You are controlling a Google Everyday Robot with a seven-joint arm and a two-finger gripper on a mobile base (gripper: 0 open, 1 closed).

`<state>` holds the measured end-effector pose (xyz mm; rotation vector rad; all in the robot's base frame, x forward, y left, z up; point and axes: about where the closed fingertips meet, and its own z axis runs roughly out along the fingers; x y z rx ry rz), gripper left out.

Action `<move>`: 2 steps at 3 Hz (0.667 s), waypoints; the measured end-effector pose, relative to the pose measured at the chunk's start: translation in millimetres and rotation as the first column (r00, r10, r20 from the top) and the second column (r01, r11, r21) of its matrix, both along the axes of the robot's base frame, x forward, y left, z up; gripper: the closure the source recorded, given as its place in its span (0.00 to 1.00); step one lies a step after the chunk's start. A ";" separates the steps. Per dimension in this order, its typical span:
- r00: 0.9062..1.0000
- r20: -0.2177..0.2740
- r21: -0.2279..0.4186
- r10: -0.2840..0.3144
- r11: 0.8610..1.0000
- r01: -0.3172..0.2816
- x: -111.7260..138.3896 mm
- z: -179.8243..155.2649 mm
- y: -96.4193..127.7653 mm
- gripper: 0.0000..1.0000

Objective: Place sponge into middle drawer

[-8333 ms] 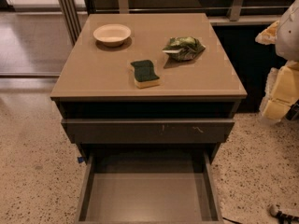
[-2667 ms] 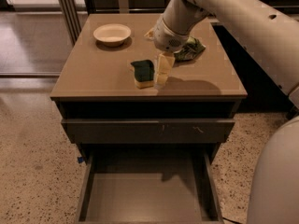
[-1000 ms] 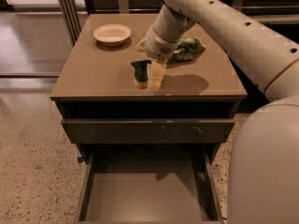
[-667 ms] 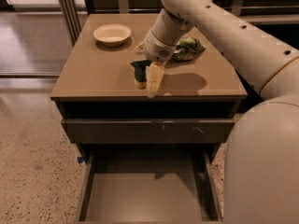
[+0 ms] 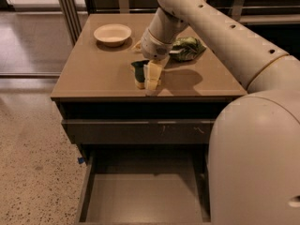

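Pincer (image 5: 150, 81) low near the desk's (image 5: 93, 74) front edge, about mid-width, open beside the sponge (image 5: 138, 70) tipped on edge there, middle drawer (image 5: 140, 200) pulled open below, bowl (image 5: 112, 33) near back-left corner, snack bag (image 5: 188, 48) toward back-right.

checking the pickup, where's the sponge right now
In the camera view the sponge is near the front edge of the cabinet top, against the gripper, nearer the camera than the bowl and the snack bag.

Robot lab: tool (image 5: 147, 81) at cabinet (image 5: 93, 69) top, terrazzo floor (image 5: 33, 139)
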<state>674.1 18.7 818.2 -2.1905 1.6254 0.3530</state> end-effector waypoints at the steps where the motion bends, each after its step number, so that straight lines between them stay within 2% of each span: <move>1: 1.000 -0.018 0.003 0.007 1.000 -0.007 3.3 -7.0 2.1 0.00; 2: 1.000 -0.019 0.003 0.007 1.000 -0.007 3.5 -7.3 2.2 0.17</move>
